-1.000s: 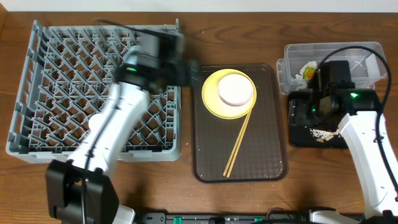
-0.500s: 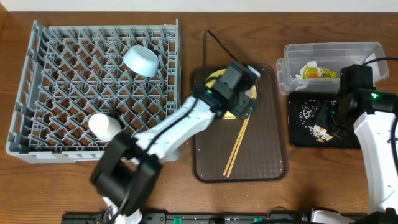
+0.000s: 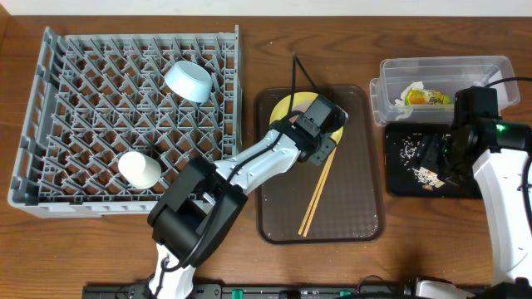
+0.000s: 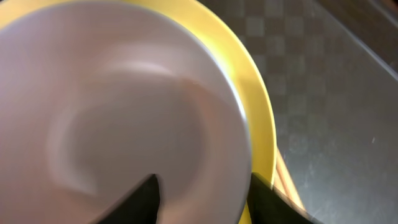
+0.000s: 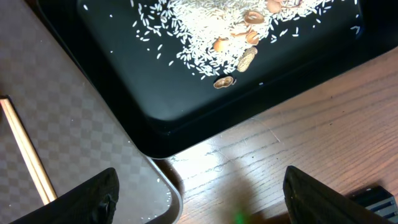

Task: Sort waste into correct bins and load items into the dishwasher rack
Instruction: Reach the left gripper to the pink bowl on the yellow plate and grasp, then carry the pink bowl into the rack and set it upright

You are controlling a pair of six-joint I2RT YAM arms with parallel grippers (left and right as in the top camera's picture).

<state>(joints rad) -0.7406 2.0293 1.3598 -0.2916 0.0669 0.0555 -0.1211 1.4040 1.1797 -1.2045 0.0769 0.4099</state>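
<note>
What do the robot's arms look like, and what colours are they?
Both arms are smooth white tubes joined by chunky black joints. The left arm has a thin black cable sticking up near its wrist. The right arm shows a small green light and a looping black cable. The fingers on both are dark and wedge-shaped.

Grey rack (image 3: 83, 124), criss-cross lattice. Pale blue bowl (image 3: 188, 80); white cup (image 3: 140, 169). Yellow plate (image 4: 264, 124); pinkish-white bowl (image 4: 124, 106). Brown tray (image 4: 329, 93), faint checker weave. Pale wooden chopsticks (image 3: 317, 195). Black bin (image 5: 292, 62), speckled with white rice (image 5: 199, 31) and tan bits (image 5: 249, 59). Yellow-green wrapper (image 3: 428, 98); clear tub (image 3: 490, 66). Reddish-brown grained worktop (image 5: 280, 155).
</note>
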